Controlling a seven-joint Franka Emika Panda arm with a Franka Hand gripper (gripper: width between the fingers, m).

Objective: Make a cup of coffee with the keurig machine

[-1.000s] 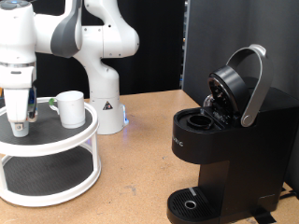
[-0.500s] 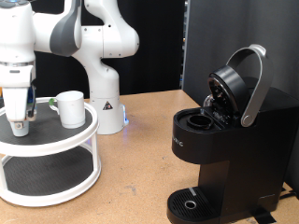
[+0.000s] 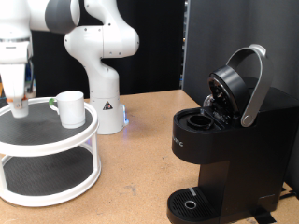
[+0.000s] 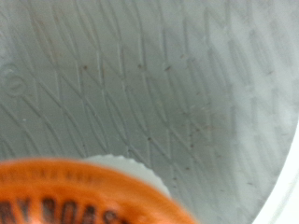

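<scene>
Right up against the wrist camera, an orange-topped coffee pod (image 4: 89,196) fills the near edge of the picture, blurred, with the grey patterned mat (image 4: 177,84) of the stand behind it; whether the fingers are clamped on that pod I cannot tell, since no fingertip shows clearly; over to the exterior view, nearest us the keurig machine (image 3: 224,140) stands at the exterior view's right with its silver-handled lid (image 3: 250,84) tipped up and the pod chamber (image 3: 199,119) open and, as far as I can see, empty, and nothing sits on the round drip tray (image 3: 191,202); further back at the exterior view's left, the two-tier white stand (image 3: 51,149) carries the cup (image 3: 69,107) on its top shelf, and the gripper (image 3: 16,101) hangs just above that shelf, near the cup but apart from it; so by my reading it's early: lid open, pod not loaded, cup not under the spout.
</scene>
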